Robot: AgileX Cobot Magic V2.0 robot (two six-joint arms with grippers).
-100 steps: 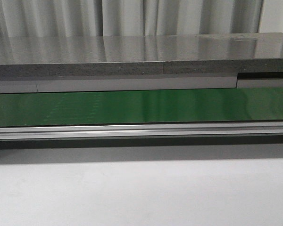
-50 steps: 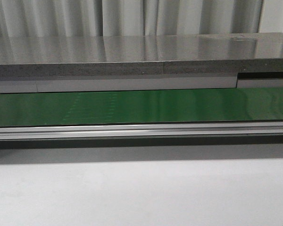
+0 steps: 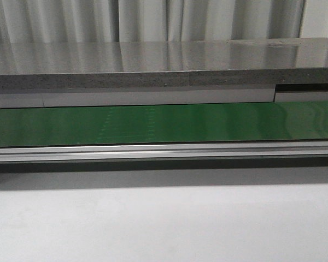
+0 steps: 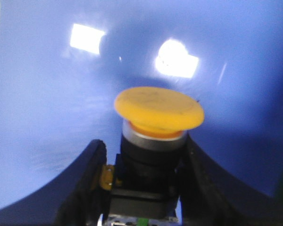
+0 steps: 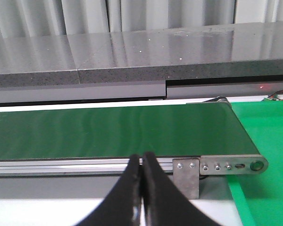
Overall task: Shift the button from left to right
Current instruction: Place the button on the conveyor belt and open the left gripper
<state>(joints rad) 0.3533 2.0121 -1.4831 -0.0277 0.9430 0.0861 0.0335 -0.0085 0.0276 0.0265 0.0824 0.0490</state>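
In the left wrist view the left end effector (image 4: 144, 188) is clamped on the button (image 4: 153, 141): its two dark fingers (image 4: 85, 188) press against the black body from either side, with the yellow cap standing clear above them and a sliver of green showing at the base. Behind the button there is only a glossy blue surface (image 4: 37, 117) with bright reflections, so the button seems to be at the left pickup spot, though whether it is lifted off that surface or resting on it cannot be told. The right end effector (image 5: 142, 188) is empty, its fingers pressed together with no gap, hanging in front of the aluminium rail at the end of the green belt (image 5: 113, 132), with a bright green mat (image 5: 269, 136) just beside the belt's end. In the front view neither arm nor the button appears; beyond the pale desk (image 3: 164, 224) runs the belt (image 3: 235, 123), then a grey stone ledge (image 3: 153, 68) and curtains. The one visible change across the last second is on the belt: a faint patch of pale dotted marks (image 3: 128, 123) has slid steadily from left of centre toward the middle, so the conveyor is running left to right. That suggests the belt is ready to carry the button across, and the likely next step is for the left arm to set it down on the moving belt.
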